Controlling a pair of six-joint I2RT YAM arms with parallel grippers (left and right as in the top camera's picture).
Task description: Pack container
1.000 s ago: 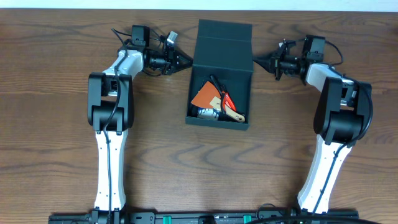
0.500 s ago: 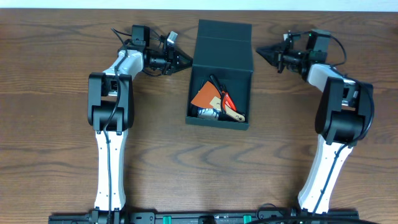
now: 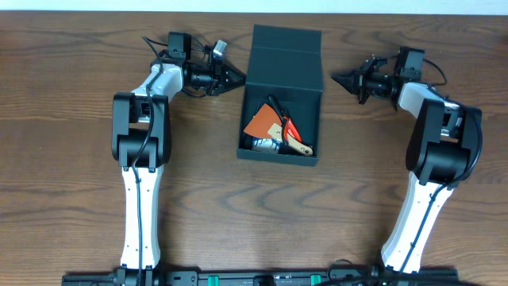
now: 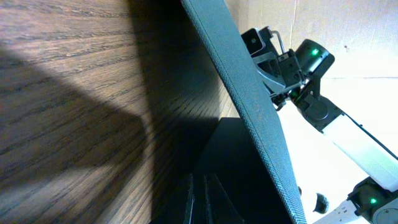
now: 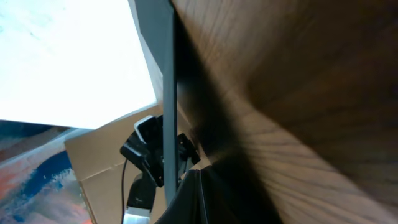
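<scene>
The container (image 3: 279, 153), a dark teal-black box, stands at the table's middle back with its flap lid (image 3: 286, 52) raised at the far side. Inside lie an orange flat piece (image 3: 263, 123), a red-handled tool (image 3: 289, 128) and a wood-handled tool (image 3: 299, 146). My left gripper (image 3: 238, 79) is shut, its tip at the box's left wall near the lid hinge; the box shows as a slanting band in the left wrist view, right of the shut fingers (image 4: 200, 198). My right gripper (image 3: 336, 78) is shut and empty, a short gap right of the box. The box edge (image 5: 163, 93) shows in the right wrist view beyond its fingers (image 5: 200, 199).
The brown wood table (image 3: 79, 199) spreads round the box. Both arms' bases stand at the front edge. A white wall strip runs along the table's far edge (image 3: 397, 6).
My right gripper has drawn back to the right from the box's right wall, rising briefly and then dropping again. The left arm and the box have not moved.
</scene>
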